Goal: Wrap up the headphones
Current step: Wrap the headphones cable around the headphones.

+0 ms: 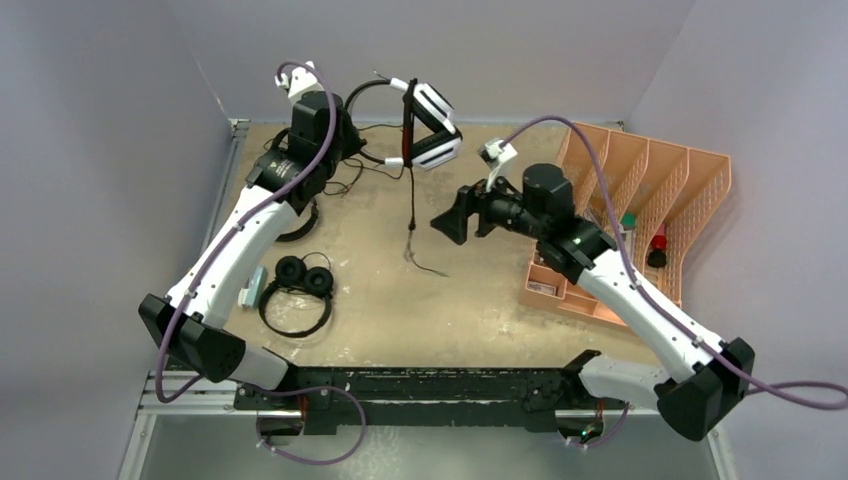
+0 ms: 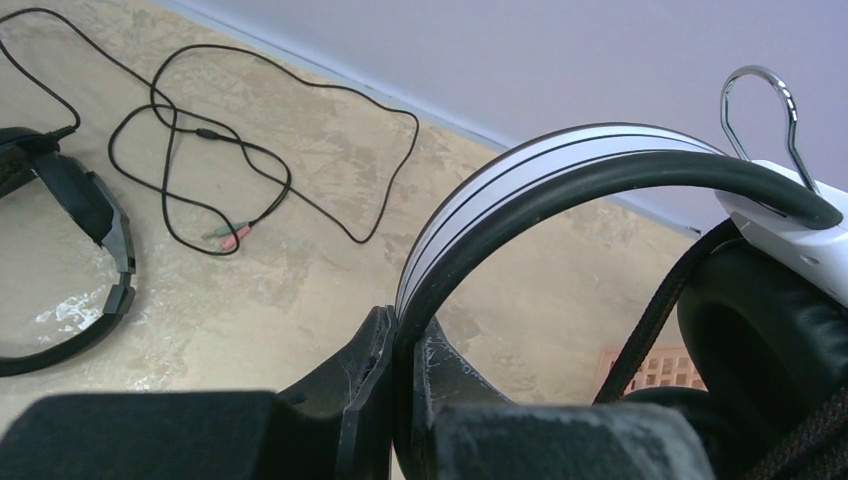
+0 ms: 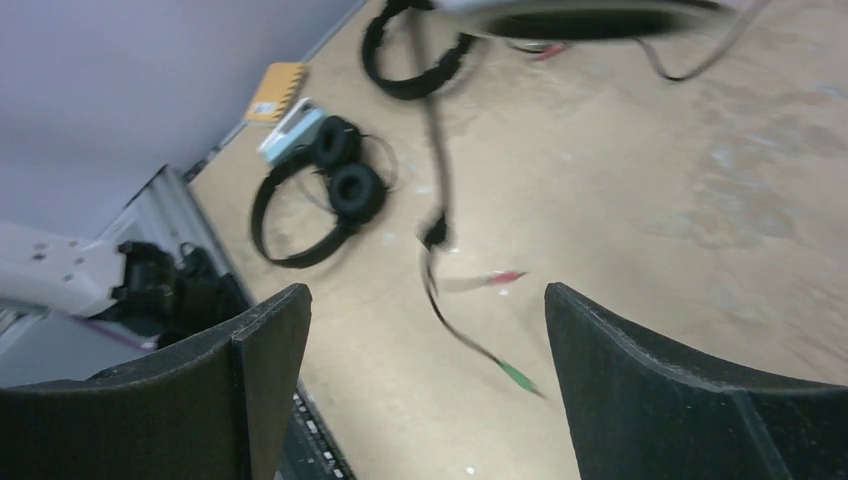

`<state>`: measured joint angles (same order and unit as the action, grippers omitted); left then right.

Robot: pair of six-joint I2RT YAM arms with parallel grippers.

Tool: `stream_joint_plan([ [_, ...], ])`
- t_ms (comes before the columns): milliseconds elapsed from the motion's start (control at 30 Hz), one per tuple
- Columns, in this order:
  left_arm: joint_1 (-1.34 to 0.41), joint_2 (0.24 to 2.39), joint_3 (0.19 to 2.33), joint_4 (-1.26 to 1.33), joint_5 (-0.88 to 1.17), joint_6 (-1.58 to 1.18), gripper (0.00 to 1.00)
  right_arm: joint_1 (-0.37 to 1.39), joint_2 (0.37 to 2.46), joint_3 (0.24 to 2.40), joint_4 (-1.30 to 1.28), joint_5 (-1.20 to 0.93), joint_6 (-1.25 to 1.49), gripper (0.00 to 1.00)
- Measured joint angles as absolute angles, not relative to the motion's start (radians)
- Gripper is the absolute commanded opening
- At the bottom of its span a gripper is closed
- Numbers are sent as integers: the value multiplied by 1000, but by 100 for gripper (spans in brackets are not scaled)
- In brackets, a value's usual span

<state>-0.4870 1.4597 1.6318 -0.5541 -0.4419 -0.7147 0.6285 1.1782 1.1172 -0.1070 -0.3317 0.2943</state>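
My left gripper [image 2: 408,340] is shut on the headband of the white-and-black headphones [image 2: 520,170], holding them up at the back of the table [image 1: 432,125]. Their thin black cable [image 1: 411,190] hangs in the air above the tabletop and ends in a red plug [image 3: 505,277] and a green plug [image 3: 517,377]. My right gripper [image 1: 442,222] stands open just right of that hanging cable, nothing between its fingers [image 3: 425,290]. The small black round-padded headphones [image 1: 300,285] lie at the near left. The larger black headphones [image 2: 60,260] lie partly under my left arm, their cable [image 2: 250,170] loose beside them.
An orange divided rack [image 1: 650,200] with small items stands along the right side. A small blue-and-white object [image 1: 252,290] lies next to the small headphones. Purple walls close in at the back and both sides.
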Motion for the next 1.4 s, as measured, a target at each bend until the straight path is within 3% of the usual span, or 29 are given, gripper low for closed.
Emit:
stream_joint_plan([
  [267,-441,1450,1632,-555,-337,-743,0,423,1148,967,-20,-438,334,91],
  [467,-414,1434,1632,-556,-266,-759,0,426,1284,937,152,-569,360,90],
  [600,-404,1420,1632,-554,-234,-772,0,426,1366,925,279,-627,353,84],
  [933,-399,1415,1632,-540,-160,-789,0,512,1516,805,748,-751,330,84],
  [1167,-399,1415,1632,-540,-130,-801,0,530,1622,776,1058,-748,387,68],
  [1300,-399,1415,1635,-540,-123,-801,0,530,1669,776,1136,-748,429,65],
  [1400,-399,1415,1639,-540,-121,-801,0,530,1691,776,1181,-748,456,55],
])
